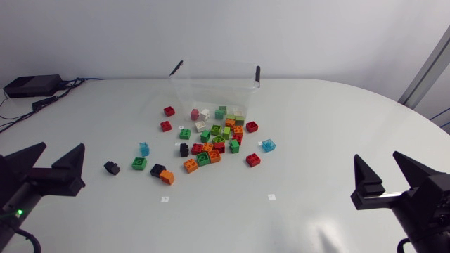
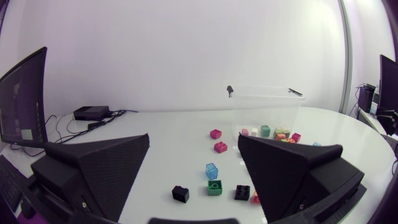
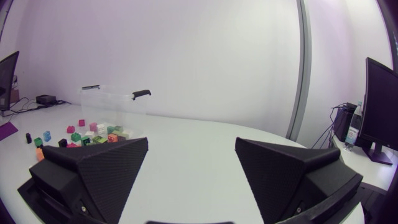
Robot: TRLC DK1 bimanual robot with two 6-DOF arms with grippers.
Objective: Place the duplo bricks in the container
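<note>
Several duplo bricks (image 1: 211, 140) in red, green, orange, black, white and blue lie scattered mid-table in front of a clear plastic container (image 1: 214, 86) with black handles. A black brick (image 1: 111, 167) and a green brick (image 1: 138, 163) lie nearest my left gripper (image 1: 50, 156), which is held open above the table at the left edge, well short of the pile. My right gripper (image 1: 389, 170) stands open at the right edge, empty. Ahead of the left gripper (image 2: 194, 163) I see the container (image 2: 264, 109) and bricks (image 2: 214, 186). The right gripper (image 3: 191, 163) has the bricks (image 3: 93, 132) far off to its side.
A black box with cables (image 1: 31, 86) sits at the table's back left. Small white markers (image 1: 164, 199) (image 1: 271, 197) lie on the white tabletop in front of the pile.
</note>
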